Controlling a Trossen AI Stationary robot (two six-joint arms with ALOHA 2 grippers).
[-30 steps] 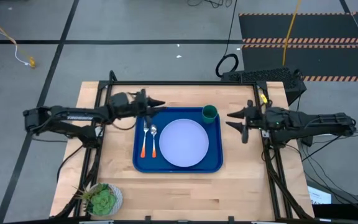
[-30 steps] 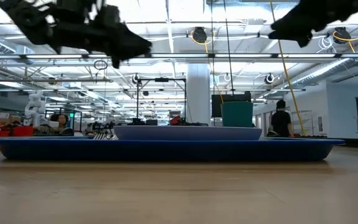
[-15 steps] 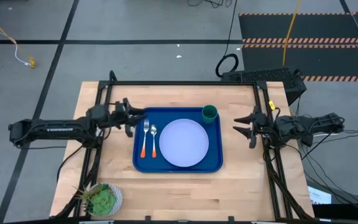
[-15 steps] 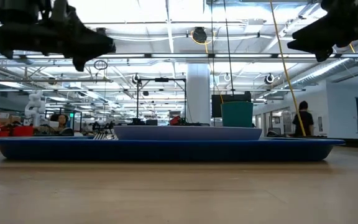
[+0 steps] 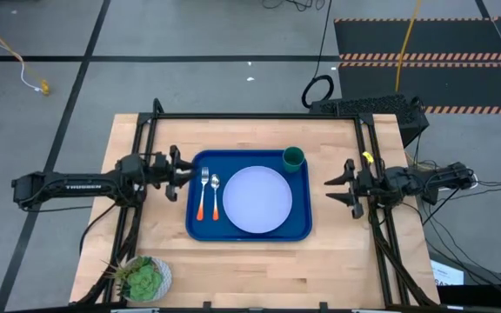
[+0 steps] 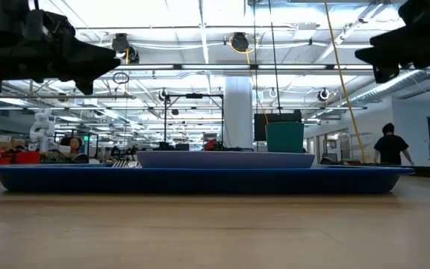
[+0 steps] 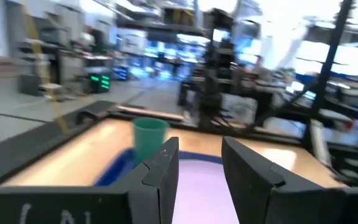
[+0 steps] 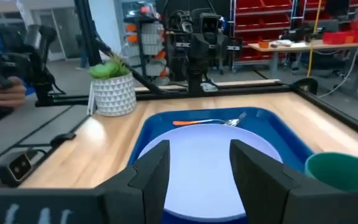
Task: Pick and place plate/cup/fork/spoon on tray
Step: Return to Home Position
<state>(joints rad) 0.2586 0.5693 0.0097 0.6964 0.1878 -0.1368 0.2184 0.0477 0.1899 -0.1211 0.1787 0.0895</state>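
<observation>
high view, right wrist view show fork, spoon beside plate on tray. left hand, right hand open, empty, both drawn further back.

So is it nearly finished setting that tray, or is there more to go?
It looks finished. The plate lies in the middle of the blue tray, the cup stands in a corner of it, and the fork and spoon lie side by side next to the plate. Nothing is in hand: the left gripper and right gripper are open and empty, off either side of the tray. Nothing appears left to place.
</observation>
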